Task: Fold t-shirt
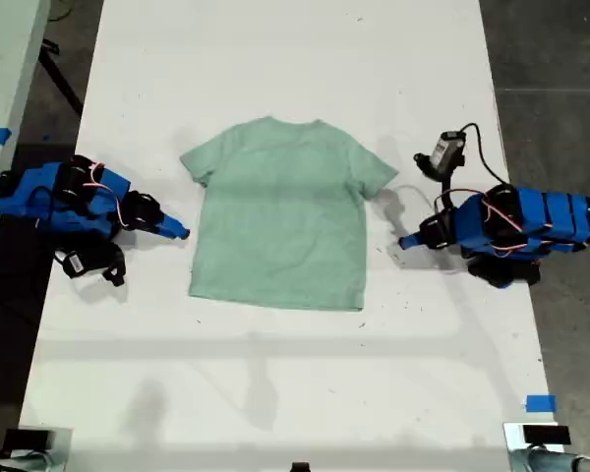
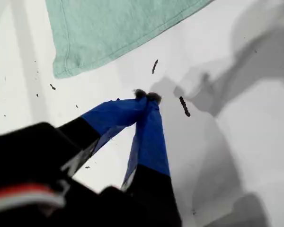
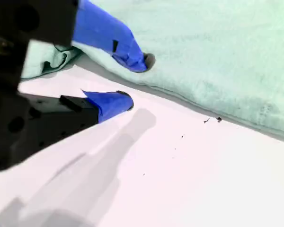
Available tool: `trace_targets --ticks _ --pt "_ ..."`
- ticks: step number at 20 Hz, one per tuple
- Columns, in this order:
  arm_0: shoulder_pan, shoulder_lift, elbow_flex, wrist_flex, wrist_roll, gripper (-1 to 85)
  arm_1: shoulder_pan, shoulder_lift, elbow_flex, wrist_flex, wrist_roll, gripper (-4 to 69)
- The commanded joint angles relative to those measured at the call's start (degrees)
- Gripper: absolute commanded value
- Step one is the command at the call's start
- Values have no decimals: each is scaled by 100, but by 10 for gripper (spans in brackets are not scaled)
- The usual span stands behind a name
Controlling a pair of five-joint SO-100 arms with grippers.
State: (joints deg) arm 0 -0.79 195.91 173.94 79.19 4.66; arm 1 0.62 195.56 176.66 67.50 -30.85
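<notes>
T-shirt [image 1: 280,216] flat on table [image 1: 275,374]. My first gripper [image 2: 146,96] closed, empty, beside the hem corner; my second gripper [image 3: 135,82] open at shirt edge.

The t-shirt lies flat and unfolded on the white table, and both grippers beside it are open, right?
Not quite. The first wrist view shows my first gripper shut, tips touching. Only my second gripper is open. The t-shirt does lie flat and unfolded on the white table.

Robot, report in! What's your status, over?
My first gripper shut, empty. My second gripper open beside the t-shirt. It lies flat, unfolded. Nothing in the way.
</notes>
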Motion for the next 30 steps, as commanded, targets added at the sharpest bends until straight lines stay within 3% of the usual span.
trace_targets --ticks 1,7,12,15,18,19,22,24,25,27,30 --pt "44 26 -44 -70 35 128 -62 35 -44 18 -88 -7" --pt "44 26 -44 -70 35 128 -44 35 -44 18 -88 -7" --pt "-536 26 -62 -255 -378 127 1512 35 -44 18 -79 -8" --pt "-571 26 -62 -18 -396 130 1758 35 -44 18 -70 -8" --pt "-1125 26 -62 -18 -360 28 1819 35 -44 18 -70 -9" --pt "-1310 26 -62 -18 -369 1 1837 35 -44 18 141 -11" --pt "-1116 26 -79 -26 -360 19 1828 44 -44 18 2215 -6" --pt "-1204 26 -167 -176 -396 1 1687 53 -44 -18 4649 -3" --pt "-1178 26 -229 -272 -554 1 1591 62 -97 -70 5484 23" --pt "-1151 26 -387 -281 -914 1 1485 70 -413 -44 4351 5" --pt "-1169 26 -782 -176 -993 1 1503 70 -844 -229 4078 20"
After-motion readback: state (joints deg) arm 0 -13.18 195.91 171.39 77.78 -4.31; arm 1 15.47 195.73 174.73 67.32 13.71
